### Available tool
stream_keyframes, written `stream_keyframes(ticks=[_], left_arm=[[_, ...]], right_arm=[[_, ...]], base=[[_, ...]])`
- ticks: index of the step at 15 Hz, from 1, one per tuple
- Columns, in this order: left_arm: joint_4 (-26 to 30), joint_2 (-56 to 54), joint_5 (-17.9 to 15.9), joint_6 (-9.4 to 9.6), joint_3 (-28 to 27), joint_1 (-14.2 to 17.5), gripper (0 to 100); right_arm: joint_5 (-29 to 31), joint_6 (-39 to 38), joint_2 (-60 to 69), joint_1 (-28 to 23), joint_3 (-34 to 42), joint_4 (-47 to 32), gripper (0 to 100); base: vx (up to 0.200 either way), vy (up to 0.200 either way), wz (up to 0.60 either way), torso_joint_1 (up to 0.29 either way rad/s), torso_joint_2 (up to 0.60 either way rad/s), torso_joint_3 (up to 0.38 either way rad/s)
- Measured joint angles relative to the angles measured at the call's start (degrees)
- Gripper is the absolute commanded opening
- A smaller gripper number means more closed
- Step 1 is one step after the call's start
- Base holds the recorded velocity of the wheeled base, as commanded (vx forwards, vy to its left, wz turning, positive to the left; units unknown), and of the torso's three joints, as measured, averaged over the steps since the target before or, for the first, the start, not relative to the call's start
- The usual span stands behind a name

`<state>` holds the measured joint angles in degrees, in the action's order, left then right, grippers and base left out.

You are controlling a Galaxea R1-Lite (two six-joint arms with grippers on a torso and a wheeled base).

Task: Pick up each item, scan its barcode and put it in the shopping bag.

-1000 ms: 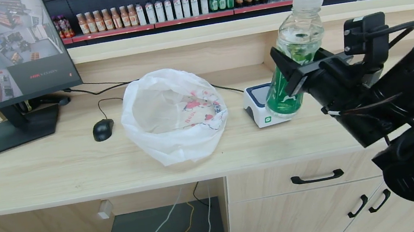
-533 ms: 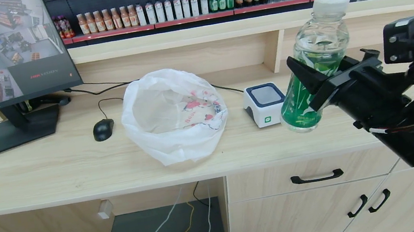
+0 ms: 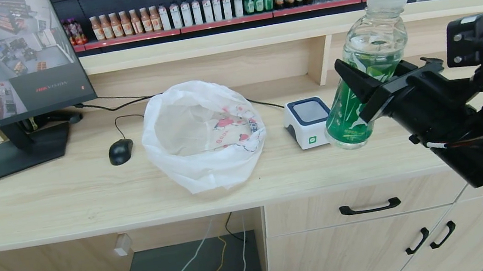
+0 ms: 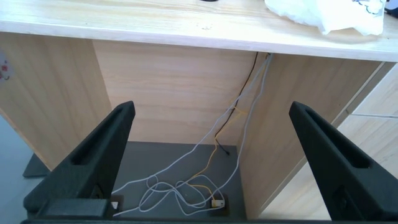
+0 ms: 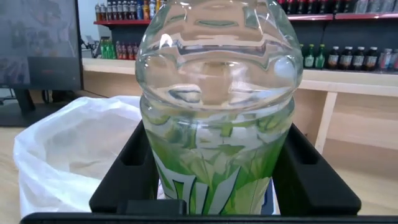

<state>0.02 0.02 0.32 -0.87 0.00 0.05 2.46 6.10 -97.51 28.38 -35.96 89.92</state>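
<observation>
The bottle (image 3: 373, 48) sits clamped in the right gripper (image 3: 360, 90), lifted off the counter (image 3: 66, 198) just beside the scanner (image 3: 308, 121); pickup looks done, scanning in hand. Bagging into the open shopping bag (image 3: 204, 136) remains. The left gripper (image 4: 211, 155) hangs spread and empty.

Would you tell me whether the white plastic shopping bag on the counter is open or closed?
Open: the white plastic shopping bag has its mouth spread wide, showing the inside.
</observation>
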Motion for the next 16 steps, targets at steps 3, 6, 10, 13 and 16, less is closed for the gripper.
stream_keyframes(ticks=[3,6,10,13,16], left_arm=[[0.0,0.0,0.0,0.0,0.0,0.0,100],[0.0,0.0,0.0,0.0,0.0,0.0,100],[0.0,0.0,0.0,0.0,0.0,0.0,100],[0.0,0.0,0.0,0.0,0.0,0.0,100],[0.0,0.0,0.0,0.05,0.0,0.0,100]], right_arm=[[0.0,-0.3,-0.8,-0.1,-0.7,-0.1,0],[0.0,-0.3,-1.2,-0.2,-1.0,0.0,0],[0.0,-0.3,-1.2,-0.1,-0.7,0.0,0],[0.0,-0.3,-1.2,-0.1,-0.9,0.0,0],[-0.1,-0.3,-1.2,0.1,-1.1,-0.1,0]], base=[[0.0,0.2,0.0,0.004,0.0,0.004],[0.0,0.2,0.0,0.002,0.0,0.002],[0.0,0.2,0.0,0.001,0.0,0.002],[0.0,0.133,0.0,0.002,0.0,0.003],[0.0,0.0,0.0,0.0,0.0,0.0]])
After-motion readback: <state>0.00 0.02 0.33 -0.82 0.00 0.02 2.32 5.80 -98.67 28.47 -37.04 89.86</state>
